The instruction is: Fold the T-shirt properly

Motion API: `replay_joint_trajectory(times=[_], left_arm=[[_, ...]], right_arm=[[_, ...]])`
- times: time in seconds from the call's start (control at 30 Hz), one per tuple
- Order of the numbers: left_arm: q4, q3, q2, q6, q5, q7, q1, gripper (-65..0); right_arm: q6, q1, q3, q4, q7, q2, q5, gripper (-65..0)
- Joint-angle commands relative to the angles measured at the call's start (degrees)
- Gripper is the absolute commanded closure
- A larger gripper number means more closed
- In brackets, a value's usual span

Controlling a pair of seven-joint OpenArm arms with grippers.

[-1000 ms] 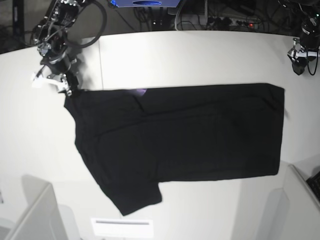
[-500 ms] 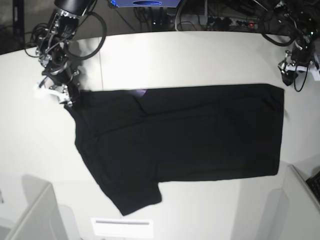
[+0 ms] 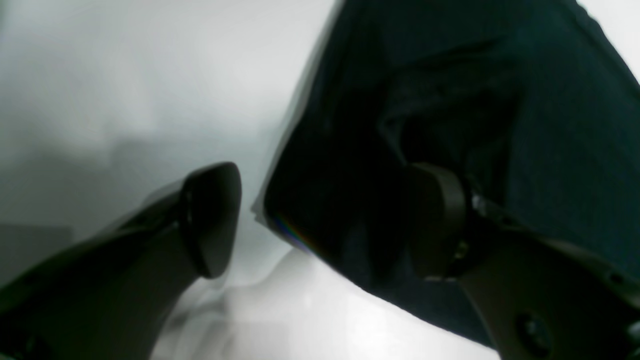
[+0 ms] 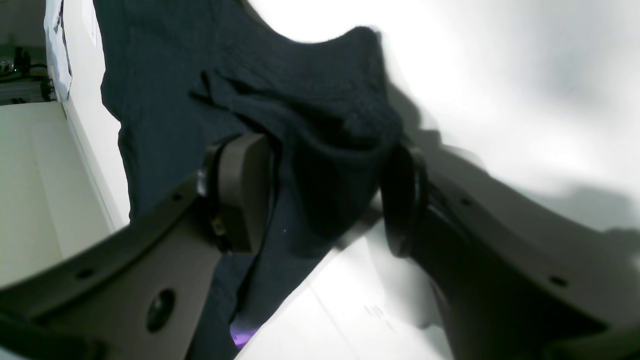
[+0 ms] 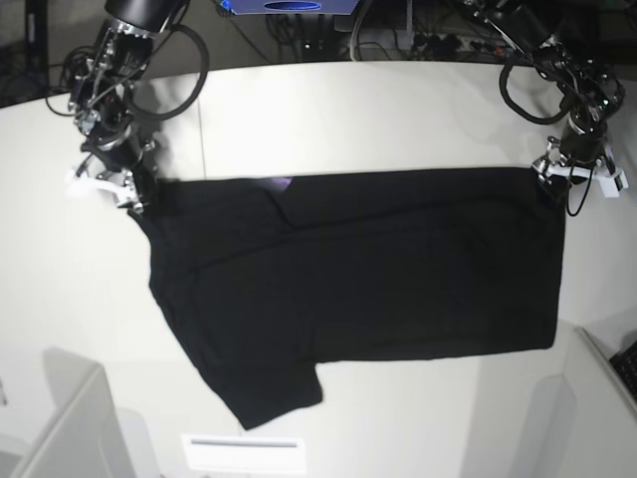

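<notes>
Two grippers flank the T-shirt (image 5: 353, 279), which lies flat mid-table, long axis running 3 to 9 o'clock, hem toward 3. The right gripper (image 4: 320, 195) straddles a raised shoulder fold, jaws wide. The left gripper (image 3: 325, 220), spread open, has dropped to the hem corner since a second ago.

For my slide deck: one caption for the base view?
Both open pincers, left and right, flank far corners of the flat black T-shirt.
</notes>
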Motion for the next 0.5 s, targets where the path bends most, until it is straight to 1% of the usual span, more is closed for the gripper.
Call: replay_joint_trajectory(times=[0.0,0.03,0.07,0.17,0.2,0.23,0.27,0.3,0.4,0.47], left_arm=[[-0.4,0.0,-0.2,0.8,1.1,2.4,0.2,-47.4],[-0.4,0.0,-0.2,0.8,1.1,2.4,0.2,-44.9],[-0.3,0.0,-0.2,0.8,1.1,2.4,0.2,-40.6],[-0.4,-0.1,-0.2,0.8,1.1,2.4,0.2,-21.6],[-0.4,-0.1,-0.2,0.8,1.1,2.4,0.2,-14.0],[-0.4,-0.2,-0.2,0.8,1.1,2.4,0.2,-7.7],[-0.3,-0.2,-0.3,0.8,1.1,2.4,0.2,-1.3],[0.0,-0.2,-0.3,0.8,1.1,2.4,0.2,0.0],[0.2,-0.2,-0.4,0.8,1.1,2.4,0.4,0.0],[0.2,-0.2,-0.5,0.8,1.1,2.4,0.6,0.0]], right_arm=[[-1.2,-0.2,0.0,-0.1,-0.5,0.5,-1.4,-33.5],[-1.2,-0.2,0.0,-0.1,-0.5,0.5,-1.4,-33.5],[-1.2,-0.2,0.0,-0.1,-0.5,0.7,-1.4,-33.5],[-1.2,-0.2,0.0,-0.2,-0.3,0.9,-1.4,-33.3],[-1.2,-0.2,0.0,-0.2,-0.3,0.9,-1.4,-33.2],[-1.2,-0.2,0.0,-0.2,-0.2,0.9,-1.4,-32.3],[-1.2,-0.2,0.0,-0.2,-0.2,0.9,-1.4,-29.9],[-1.2,-0.1,0.0,-0.2,-0.1,0.9,-1.4,-26.3],[-1.2,0.2,0.2,-0.2,0.0,0.9,-1.2,-15.2],[-1.2,0.5,0.5,-0.4,0.0,0.9,-1.2,-6.3]])
